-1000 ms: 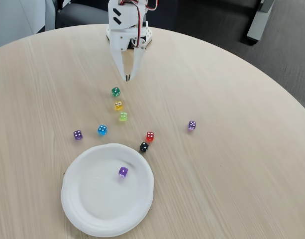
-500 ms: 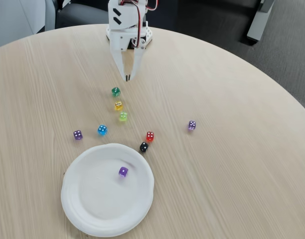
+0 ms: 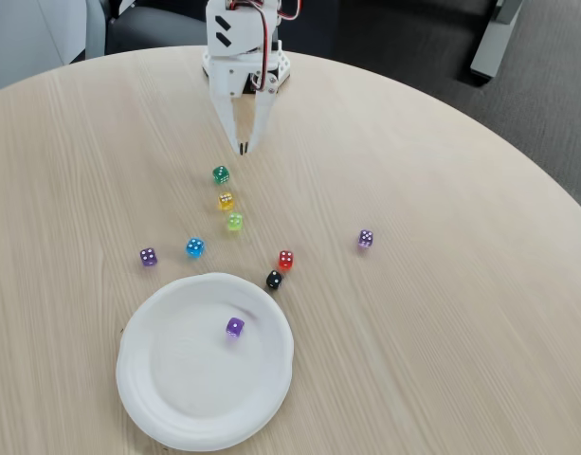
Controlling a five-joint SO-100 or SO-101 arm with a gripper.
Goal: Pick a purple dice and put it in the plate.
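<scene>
The purple dice (image 3: 234, 327) lies inside the plate (image 3: 157, 403) at lower left of the frame, so the placing looks done. The gripper (image 3: 243, 149) hangs at upper centre, fingertips apparently together, holding nothing, well clear of the green die (image 3: 220, 174).

It looks like an office or meeting room: a large round table (image 3: 442, 313) with a pale wood-grain top, dark carpet (image 3: 546, 104) beyond its far edge, and a grey furniture leg (image 3: 492, 40) (perhaps a chair base) past the table's far right.
</scene>
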